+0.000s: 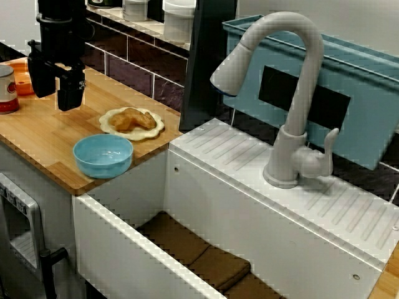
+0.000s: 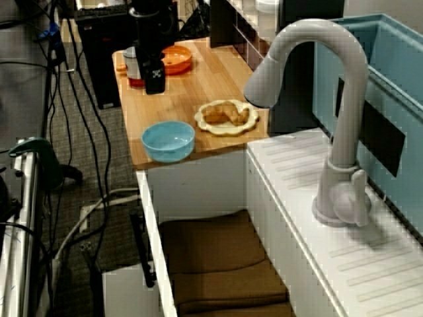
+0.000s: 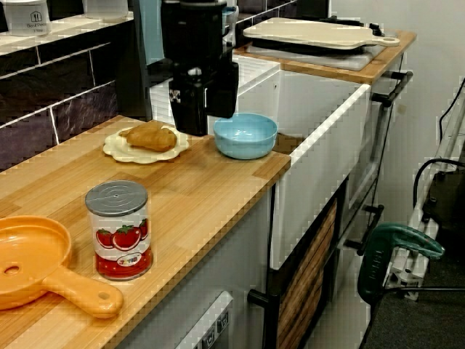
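Orange pan (image 3: 29, 270) in front; gripper (image 3: 207, 123) hangs near upright tomato can (image 3: 118, 229), axis vertical; fingers spread wide open.

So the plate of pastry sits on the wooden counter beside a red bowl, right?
No, the bowl is light blue, not red; the view from above the sink shows it beside the plate of pastry on the wooden counter.

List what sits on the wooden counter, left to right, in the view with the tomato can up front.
From the left: orange pan → tomato can → plate of pastry → blue bowl. The pincer overlaps plate and bowl in this picture, so it is left out.
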`<state>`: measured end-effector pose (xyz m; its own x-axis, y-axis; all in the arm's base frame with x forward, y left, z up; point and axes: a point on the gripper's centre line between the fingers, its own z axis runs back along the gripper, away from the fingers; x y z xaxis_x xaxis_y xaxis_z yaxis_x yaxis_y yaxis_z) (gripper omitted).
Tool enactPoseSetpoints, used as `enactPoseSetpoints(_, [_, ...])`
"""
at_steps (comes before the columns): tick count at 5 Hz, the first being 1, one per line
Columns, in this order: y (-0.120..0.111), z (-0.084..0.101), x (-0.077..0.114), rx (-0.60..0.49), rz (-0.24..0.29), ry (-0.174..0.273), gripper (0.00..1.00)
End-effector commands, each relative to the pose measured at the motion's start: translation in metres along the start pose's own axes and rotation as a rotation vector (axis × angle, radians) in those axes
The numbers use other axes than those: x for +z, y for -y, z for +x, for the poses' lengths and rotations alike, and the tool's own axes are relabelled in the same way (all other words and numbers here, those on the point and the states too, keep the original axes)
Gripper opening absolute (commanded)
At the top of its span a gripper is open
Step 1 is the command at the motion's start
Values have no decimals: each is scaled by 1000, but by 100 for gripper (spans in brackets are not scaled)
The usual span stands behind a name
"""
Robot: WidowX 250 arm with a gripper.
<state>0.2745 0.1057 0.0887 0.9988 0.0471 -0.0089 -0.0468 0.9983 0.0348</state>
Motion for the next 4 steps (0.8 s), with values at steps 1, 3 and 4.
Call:
enactPoseSetpoints(1, [9,-20,41,-20,20,78,100])
enactPoseSetpoints(3, [35,-30,30,-14,22,90,100])
enactPoseSetpoints(4, [47,-27,23,5,23,95,100])
